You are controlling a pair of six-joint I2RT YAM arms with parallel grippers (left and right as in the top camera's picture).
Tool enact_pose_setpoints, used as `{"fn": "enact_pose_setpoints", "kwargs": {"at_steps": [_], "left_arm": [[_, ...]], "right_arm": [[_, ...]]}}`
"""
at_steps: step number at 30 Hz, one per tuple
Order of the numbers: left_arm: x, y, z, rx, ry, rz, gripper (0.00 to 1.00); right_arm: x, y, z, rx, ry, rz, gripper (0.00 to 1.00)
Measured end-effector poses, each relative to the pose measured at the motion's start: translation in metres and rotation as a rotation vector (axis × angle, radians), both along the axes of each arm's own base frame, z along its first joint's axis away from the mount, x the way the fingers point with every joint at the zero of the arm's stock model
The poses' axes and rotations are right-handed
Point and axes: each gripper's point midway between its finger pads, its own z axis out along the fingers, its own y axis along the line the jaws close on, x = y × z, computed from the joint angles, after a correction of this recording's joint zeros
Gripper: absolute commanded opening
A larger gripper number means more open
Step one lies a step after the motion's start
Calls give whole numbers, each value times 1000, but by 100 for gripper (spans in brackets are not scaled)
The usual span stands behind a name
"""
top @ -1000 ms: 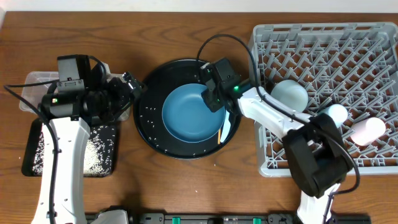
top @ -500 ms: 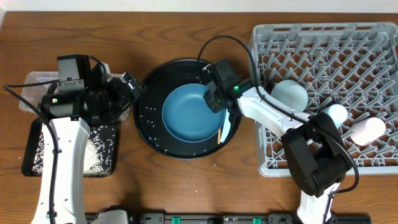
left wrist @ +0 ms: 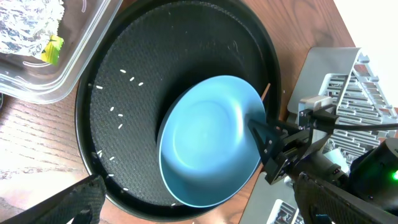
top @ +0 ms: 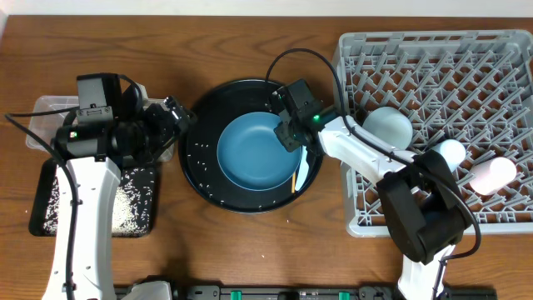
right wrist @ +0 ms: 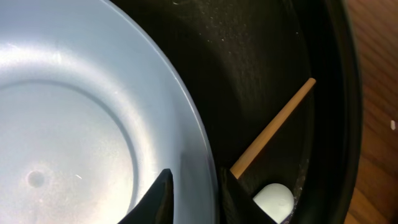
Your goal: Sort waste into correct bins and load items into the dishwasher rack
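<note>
The blue plate lies in the round black tray. My right gripper straddles the plate's right rim, one finger inside and one outside, still closing on it. Beside that rim lie a wooden chopstick and the white spoon. Loose rice grains dot the round tray. My left gripper hovers open and empty over the tray's left edge. Foil and a yellow wrapper sit in the clear tub.
The grey dishwasher rack fills the right side and holds a pale-blue bowl, a light-blue cup and a pink cup. A shallow black tray with rice lies at the front left.
The right gripper's fingers have narrowed around the plate's rim. The plate and the left arm have not visibly moved.
</note>
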Motion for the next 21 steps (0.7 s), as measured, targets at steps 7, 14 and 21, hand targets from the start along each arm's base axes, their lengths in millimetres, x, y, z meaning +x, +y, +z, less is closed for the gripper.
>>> {"fn": "enact_pose_setpoints", "kwargs": {"at_steps": [7, 14, 21], "left_arm": [[0, 0, 0, 0, 0, 0, 98], [0, 0, 0, 0, 0, 0, 98], [0, 0, 0, 0, 0, 0, 98]], "right_arm": [[-1, -1, -1, -5, 3, -2, 18], [0, -2, -1, -8, 1, -3, 5], [-2, -3, -2, -14, 8, -3, 13]]}}
